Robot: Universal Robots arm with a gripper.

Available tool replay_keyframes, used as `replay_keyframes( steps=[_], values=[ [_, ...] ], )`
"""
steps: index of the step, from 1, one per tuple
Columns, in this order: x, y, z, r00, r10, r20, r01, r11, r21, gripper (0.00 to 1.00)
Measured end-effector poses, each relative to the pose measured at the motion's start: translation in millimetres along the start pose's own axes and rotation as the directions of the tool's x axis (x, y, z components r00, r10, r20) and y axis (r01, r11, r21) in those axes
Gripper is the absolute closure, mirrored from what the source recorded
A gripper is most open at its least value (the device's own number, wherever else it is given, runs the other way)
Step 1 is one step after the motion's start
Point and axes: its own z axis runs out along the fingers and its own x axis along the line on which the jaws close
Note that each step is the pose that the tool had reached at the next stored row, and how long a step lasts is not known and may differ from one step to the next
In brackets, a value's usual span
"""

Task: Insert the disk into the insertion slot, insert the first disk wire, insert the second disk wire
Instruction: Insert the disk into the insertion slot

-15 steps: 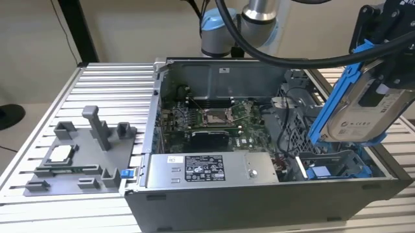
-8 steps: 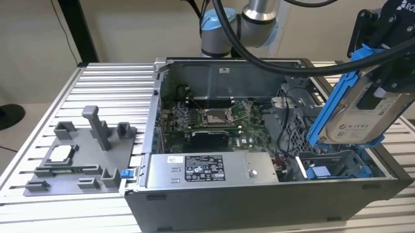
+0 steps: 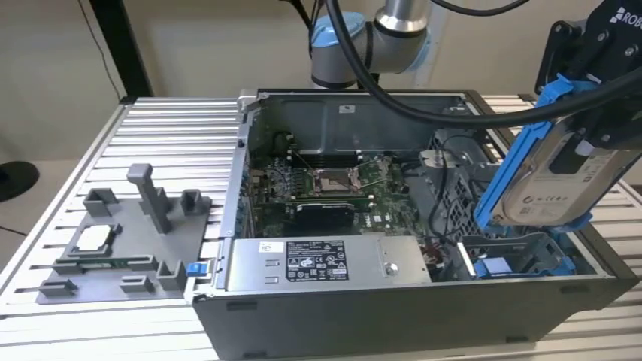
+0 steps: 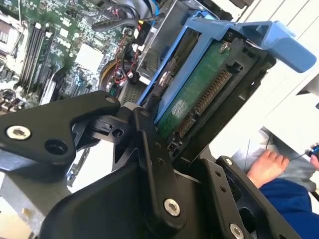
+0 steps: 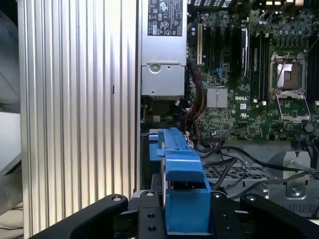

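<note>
My gripper (image 3: pixel 579 139) is shut on the disk (image 3: pixel 554 184), a silver drive with a white label in a blue carrier frame (image 3: pixel 522 143). The disk hangs tilted, nearly on edge, above the open computer case at the exterior view's right. Under it lies the insertion slot (image 3: pixel 516 254), a grey bay with blue fittings, and the disk is clear of it. The second wrist view shows the disk's green circuit board (image 4: pixel 199 94) between black fingers (image 4: pixel 149 149). In the first wrist view the blue carrier (image 5: pixel 182 199) sits between the fingers (image 5: pixel 149 216). Black cables (image 5: pixel 234 157) lie beside the bay; I cannot tell which are the disk wires.
A grey power-supply box (image 3: pixel 311 263) sits along the case's front wall, and the motherboard (image 3: pixel 331 188) lies behind it. A perforated metal cage (image 3: pixel 456 199) stands beside the bay. A grey fixture (image 3: pixel 131 241) rests on the ribbed table. A person's hand (image 4: pixel 266 167) is nearby.
</note>
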Motion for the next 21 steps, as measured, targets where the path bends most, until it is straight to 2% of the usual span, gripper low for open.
replay_keyframes(
  steps=[21],
  values=[
    [0.0,-0.5,10.2,1.0,0.0,0.0,0.0,1.0,0.0,1.0]
  ],
)
